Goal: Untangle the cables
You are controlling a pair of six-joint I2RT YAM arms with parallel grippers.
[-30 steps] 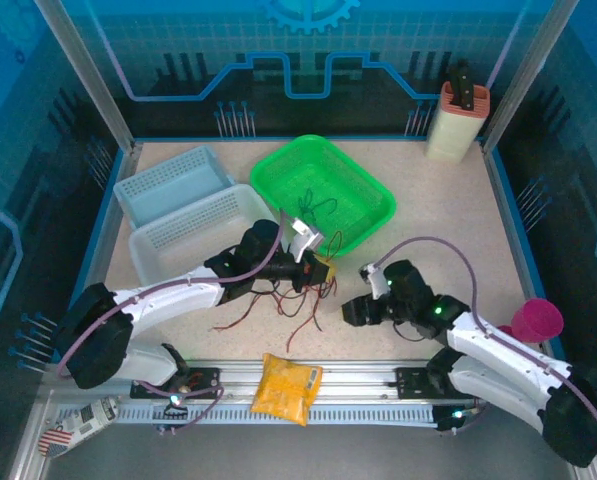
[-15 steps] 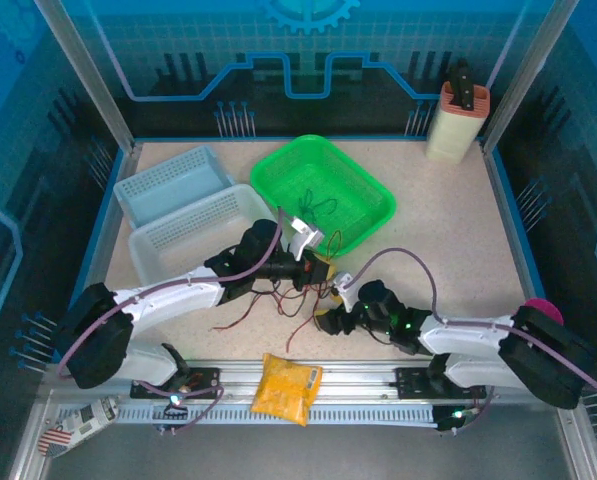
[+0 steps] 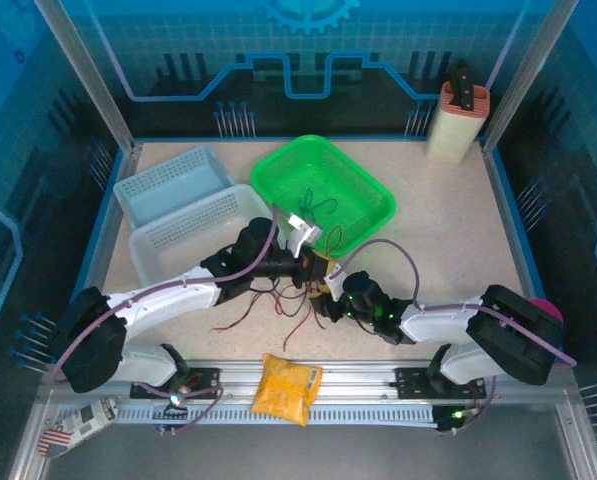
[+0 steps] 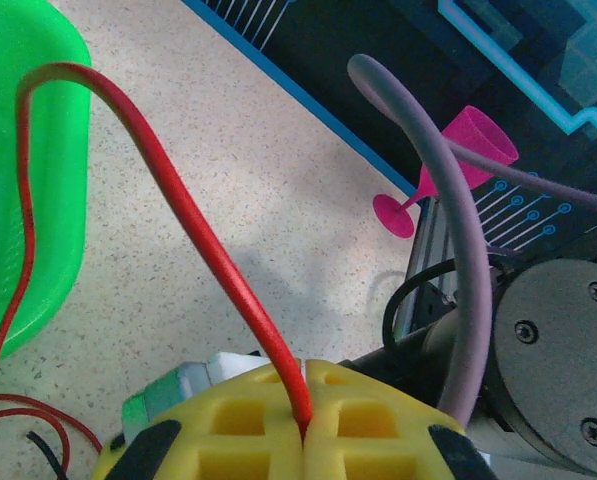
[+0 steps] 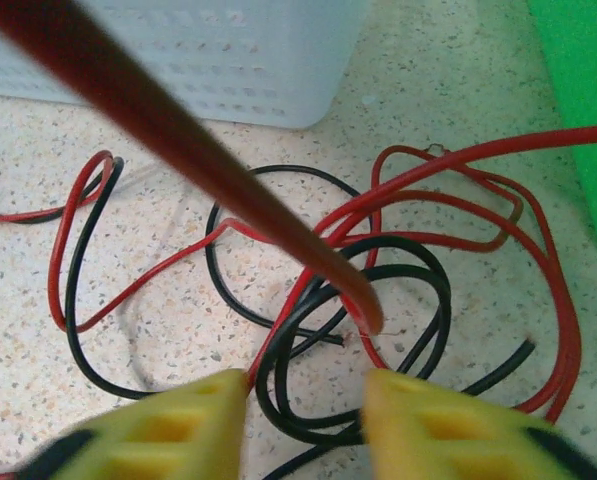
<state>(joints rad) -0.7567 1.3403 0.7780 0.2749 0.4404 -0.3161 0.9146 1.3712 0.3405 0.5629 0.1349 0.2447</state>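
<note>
A tangle of thin red and black cables (image 3: 293,300) lies on the table in front of the green basket (image 3: 370,182). My left gripper (image 3: 316,266) is shut on a red cable (image 4: 183,205), which arcs up from the yellow fingertips (image 4: 363,425) and down toward the basket. My right gripper (image 5: 303,420) hovers low over looped red and black cables (image 5: 388,290), its yellow fingers apart with black loops between them and nothing clamped. A blurred red cable (image 5: 158,125) crosses close in front of that camera. A thin dark cable (image 3: 318,205) lies inside the green basket.
Two pale perforated baskets (image 3: 193,228) stand at the back left. A yellow packet (image 3: 286,388) lies on the front rail. A pink goblet (image 4: 458,160) stands at the right edge, and a tan holder (image 3: 458,120) at the back right corner.
My right arm has swung left from the right side to the tangle, and its fingers have narrowed. The left gripper has stayed shut on the red cable, barely moving.
</note>
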